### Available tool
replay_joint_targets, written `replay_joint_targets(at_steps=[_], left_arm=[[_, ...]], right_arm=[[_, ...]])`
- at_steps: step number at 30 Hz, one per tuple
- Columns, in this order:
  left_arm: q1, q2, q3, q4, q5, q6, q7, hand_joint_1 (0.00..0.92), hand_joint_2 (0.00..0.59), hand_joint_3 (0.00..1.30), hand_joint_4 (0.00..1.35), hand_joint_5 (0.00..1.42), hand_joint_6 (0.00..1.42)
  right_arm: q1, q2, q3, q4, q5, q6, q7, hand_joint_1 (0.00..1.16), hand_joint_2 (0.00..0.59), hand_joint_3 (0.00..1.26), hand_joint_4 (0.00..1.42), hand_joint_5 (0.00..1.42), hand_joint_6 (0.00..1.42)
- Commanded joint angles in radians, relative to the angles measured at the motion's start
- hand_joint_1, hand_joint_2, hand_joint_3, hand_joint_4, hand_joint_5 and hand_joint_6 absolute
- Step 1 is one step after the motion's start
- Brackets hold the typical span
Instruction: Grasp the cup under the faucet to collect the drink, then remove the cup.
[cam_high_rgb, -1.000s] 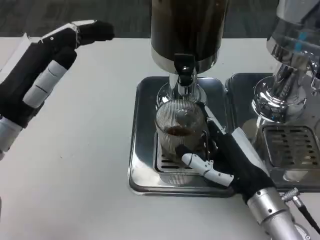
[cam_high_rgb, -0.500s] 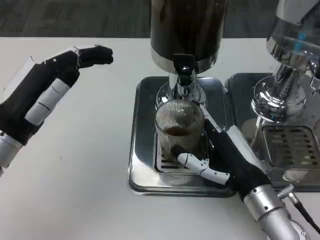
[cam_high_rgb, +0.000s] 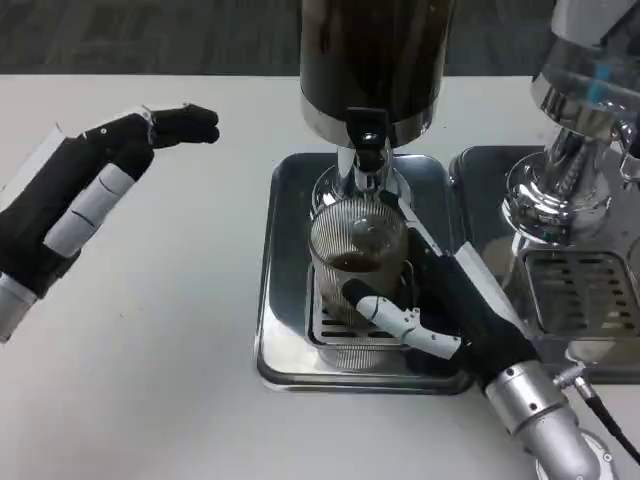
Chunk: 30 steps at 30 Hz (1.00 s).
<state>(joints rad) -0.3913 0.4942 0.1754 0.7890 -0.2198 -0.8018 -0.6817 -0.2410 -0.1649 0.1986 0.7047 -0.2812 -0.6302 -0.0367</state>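
A ribbed clear cup with a little dark drink at its bottom stands on the grate of a steel drip tray, right under the black faucet of the dark drink dispenser. My right hand wraps around the cup from the right, thumb across its front and fingers behind it. My left hand hovers over the bare table at the left, fingers stretched out and holding nothing, well apart from the tray.
A second drink dispenser with its own drip tray stands at the right, close to my right forearm. The white table spreads out at the left and front.
My left hand has drifted down. My right hand has edged a little forward around the cup, which stays under the faucet.
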Motion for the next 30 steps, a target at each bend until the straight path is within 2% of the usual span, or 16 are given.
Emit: replay_joint_targets(at_steps=[1, 9, 30], left_arm=[[0.015, 0.021, 0.003, 0.009, 0.011, 0.012, -0.006, 0.0, 0.154, 0.37, 0.33, 0.24, 0.15], [0.027, 0.036, 0.005, 0.01, 0.015, 0.013, -0.001, 0.0, 0.166, 0.38, 0.34, 0.24, 0.17], [0.05, 0.052, 0.006, -0.008, 0.026, 0.023, 0.006, 0.0, 0.195, 0.39, 0.36, 0.25, 0.17]], right_arm=[[-0.034, 0.012, -0.003, 0.037, 0.021, -0.044, 0.02, 0.41, 0.212, 0.0, 0.0, 0.0, 0.04], [-0.069, 0.025, 0.003, 0.086, 0.019, -0.073, 0.035, 0.42, 0.205, 0.0, 0.0, 0.02, 0.09], [-0.068, 0.016, 0.02, 0.088, -0.057, -0.04, -0.027, 0.48, 0.211, 0.0, 0.0, 0.06, 0.12]])
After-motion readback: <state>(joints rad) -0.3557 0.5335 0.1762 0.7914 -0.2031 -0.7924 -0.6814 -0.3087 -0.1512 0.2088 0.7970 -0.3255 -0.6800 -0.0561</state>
